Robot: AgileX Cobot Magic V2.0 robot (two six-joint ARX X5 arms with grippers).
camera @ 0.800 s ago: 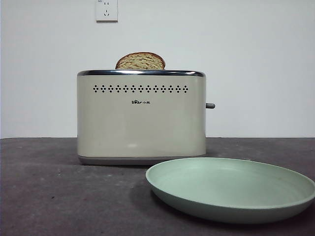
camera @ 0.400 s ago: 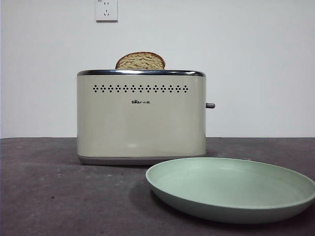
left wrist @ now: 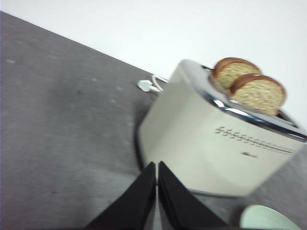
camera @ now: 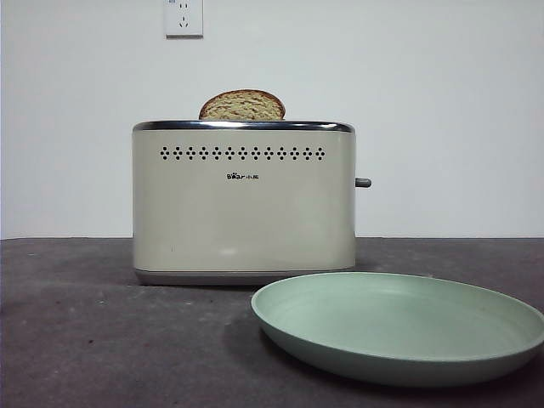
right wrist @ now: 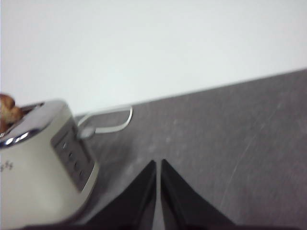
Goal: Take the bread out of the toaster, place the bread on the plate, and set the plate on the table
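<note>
- The toaster [camera: 244,202] stands upright on the worktop [camera: 102,340], its lever knob [camera: 363,183] sticking out from one end.
- The bread [left wrist: 259,93] sits in the toaster's slot, its domed top rising above the chrome rim; a second slice [left wrist: 231,71] stands in the slot just beside it.
- The plate [camera: 399,327] lies flat on the worktop in front of the toaster, apart from it and off toward the knob end.
- The left claw [left wrist: 157,167] is clenched on nothing, hanging over bare worktop near the toaster's end.
- The right claw [right wrist: 158,165] is clenched and empty too, near the toaster's control-panel end, where a white cable [right wrist: 108,122] loops on the worktop.
</note>
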